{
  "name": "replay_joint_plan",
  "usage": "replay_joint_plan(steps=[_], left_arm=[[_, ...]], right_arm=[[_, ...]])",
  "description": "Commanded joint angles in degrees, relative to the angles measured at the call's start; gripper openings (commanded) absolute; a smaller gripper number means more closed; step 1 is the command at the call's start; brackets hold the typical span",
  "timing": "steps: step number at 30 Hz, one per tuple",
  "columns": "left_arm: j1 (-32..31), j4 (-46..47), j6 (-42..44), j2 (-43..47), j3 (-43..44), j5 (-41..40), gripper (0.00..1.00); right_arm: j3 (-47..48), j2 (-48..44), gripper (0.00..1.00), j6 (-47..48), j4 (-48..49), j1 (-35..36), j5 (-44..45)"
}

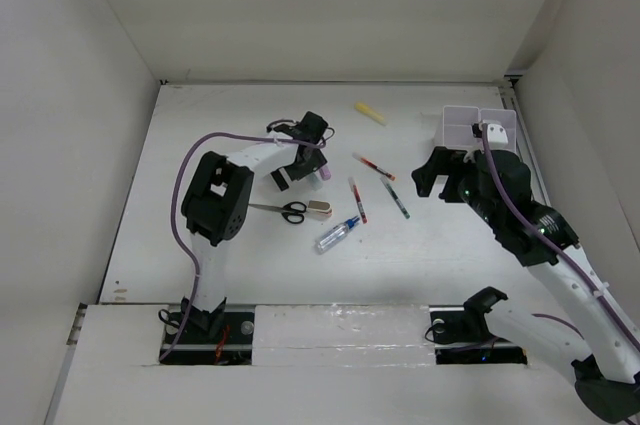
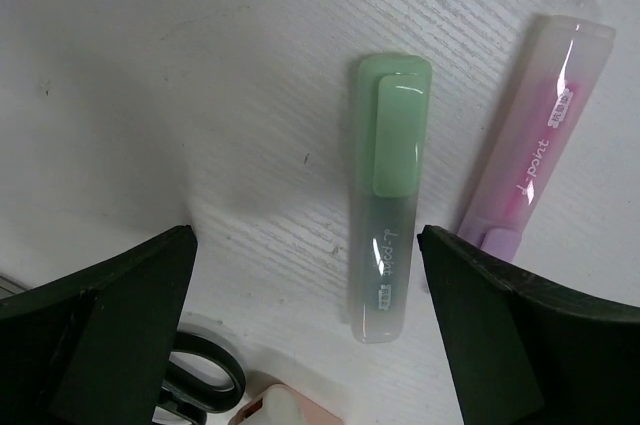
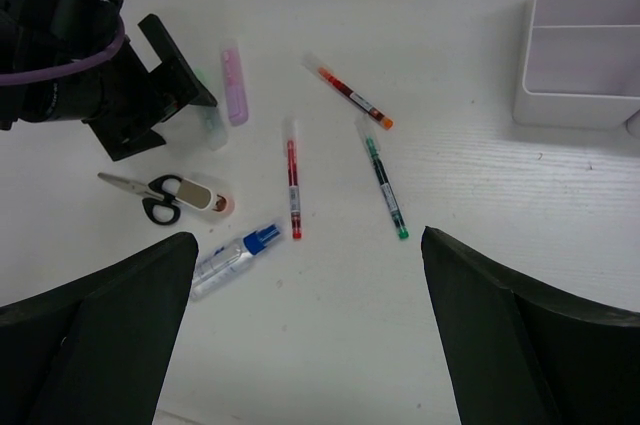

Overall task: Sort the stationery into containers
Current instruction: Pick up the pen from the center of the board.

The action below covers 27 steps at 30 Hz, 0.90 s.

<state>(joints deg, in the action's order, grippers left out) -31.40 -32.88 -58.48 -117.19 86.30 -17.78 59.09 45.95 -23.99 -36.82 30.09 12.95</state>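
My left gripper [image 2: 308, 275] is open, low over the table, with a green highlighter [image 2: 388, 200] lying between its fingers, nearer the right one. A pink highlighter [image 2: 540, 145] lies just outside that finger. Black-handled scissors [image 1: 280, 210], a beige block [image 1: 319, 209] and a blue-capped bottle [image 1: 338, 234] lie in front of it. Two red pens [image 1: 374, 167] [image 1: 357, 199], a green pen [image 1: 396, 198] and a yellow highlighter [image 1: 370, 113] lie mid-table. My right gripper [image 3: 308, 240] is open and empty, raised above the table, near two white bins [image 1: 478, 127].
One white bin [image 3: 585, 35] has empty inner compartments and stands at the far right by the side wall. White walls close in the table on the left, back and right. A second bin stands right beside it.
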Motion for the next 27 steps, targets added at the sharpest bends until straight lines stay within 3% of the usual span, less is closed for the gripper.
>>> replay_joint_plan(steps=[1, 16, 21, 23, 25, 27], left_arm=[[-0.51, -3.06, -0.76, -1.37, 3.17, -1.47, 0.92], [-4.02, -7.46, -6.38, -3.58, 4.06, -3.14, 0.9], [-4.02, -8.07, -7.09, -5.68, 3.43, -3.93, 0.77], [-4.02, -9.12, -7.09, -7.26, 4.66, -3.93, 0.66], [-4.02, -9.65, -7.61, -8.14, 4.66, -3.93, 0.64], [-4.02, -9.66, -7.62, -8.76, 5.28, -3.93, 0.52]], right_arm=[[0.32, -0.95, 1.0, 0.17, 2.63, 0.5, -0.47], [0.32, -2.01, 1.0, 0.17, 2.63, 0.5, -1.09], [0.32, -3.85, 1.0, 0.17, 2.11, 0.5, -1.09], [0.32, -4.38, 1.0, 0.17, 2.1, 0.5, -1.09], [0.32, -4.91, 1.0, -0.36, 2.1, 0.5, -1.09], [0.32, -5.43, 1.0, -0.36, 1.58, 0.5, -1.09]])
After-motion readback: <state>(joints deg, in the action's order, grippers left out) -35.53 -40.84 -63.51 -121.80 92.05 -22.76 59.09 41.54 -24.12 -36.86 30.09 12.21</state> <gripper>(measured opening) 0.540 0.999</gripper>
